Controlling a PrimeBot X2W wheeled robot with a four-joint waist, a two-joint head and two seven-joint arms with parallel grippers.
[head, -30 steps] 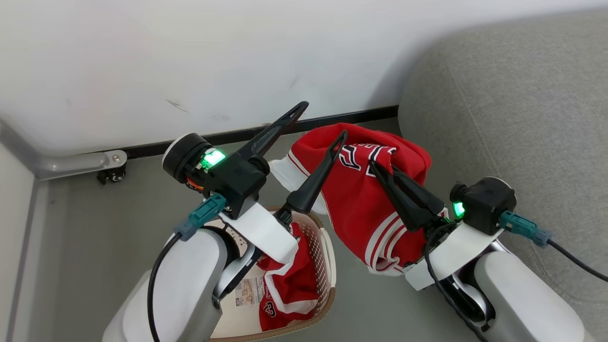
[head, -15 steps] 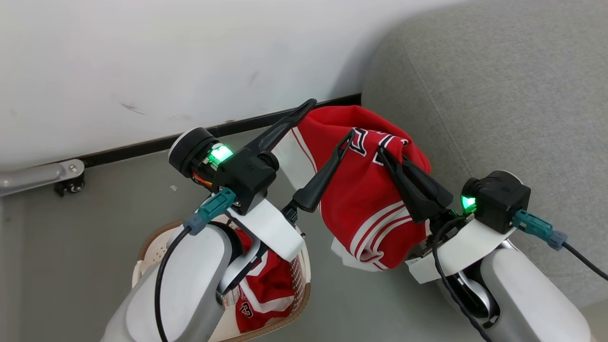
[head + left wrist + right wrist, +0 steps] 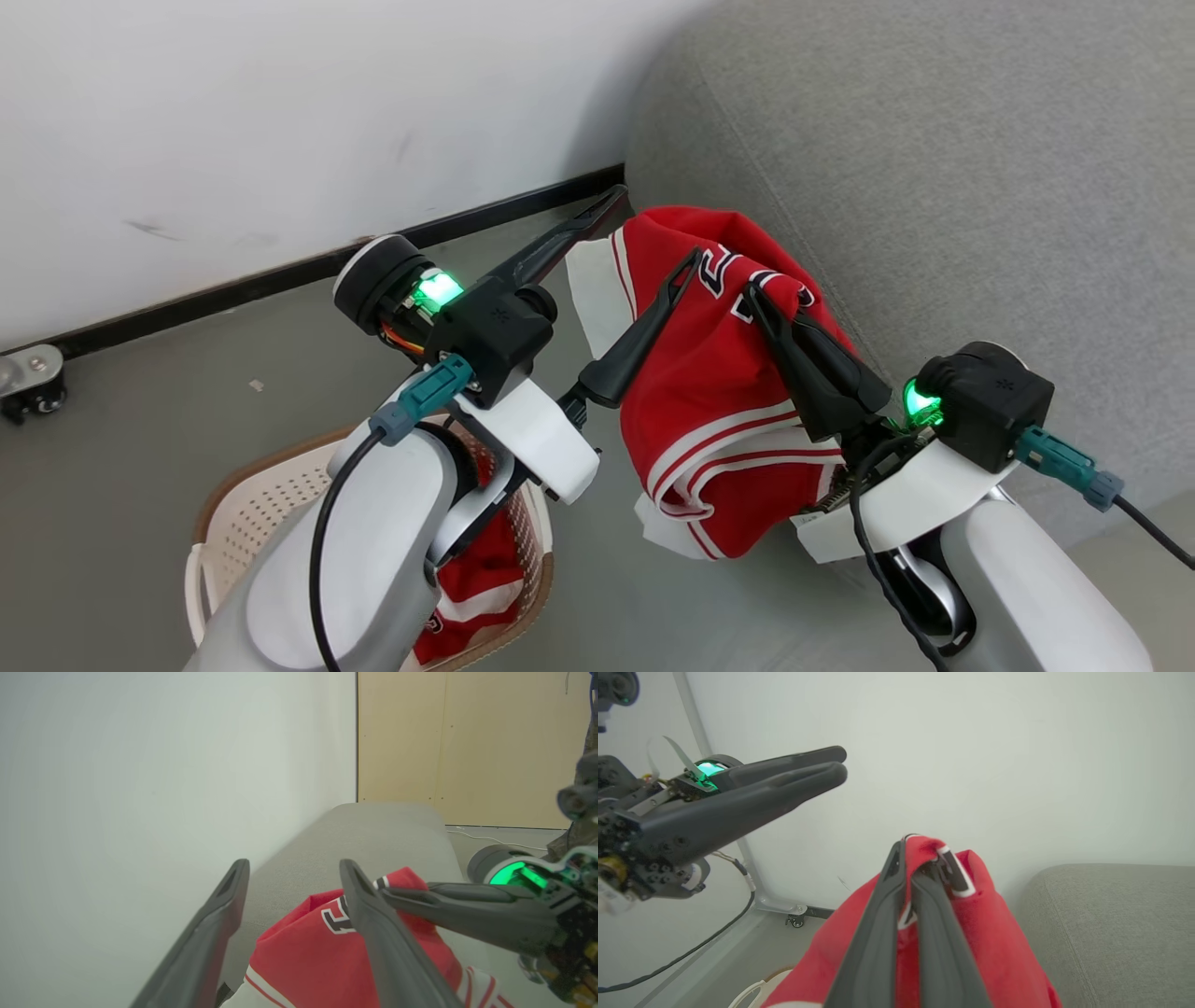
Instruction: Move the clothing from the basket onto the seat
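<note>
Beside seat [image 3: 934,140] | right end effector [image 3: 754,299] grips clothing [image 3: 709,392] | nearer than before

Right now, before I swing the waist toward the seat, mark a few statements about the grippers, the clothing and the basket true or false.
1. The right gripper is shut on a red garment. True.
2. The left gripper grips that garment too. False: its fingers stand wide apart, holding nothing.
3. The basket is empty. False: more red fabric lies in it.
4. The held garment hangs from the gripper and is not laid out on the grey seat. True.
</note>
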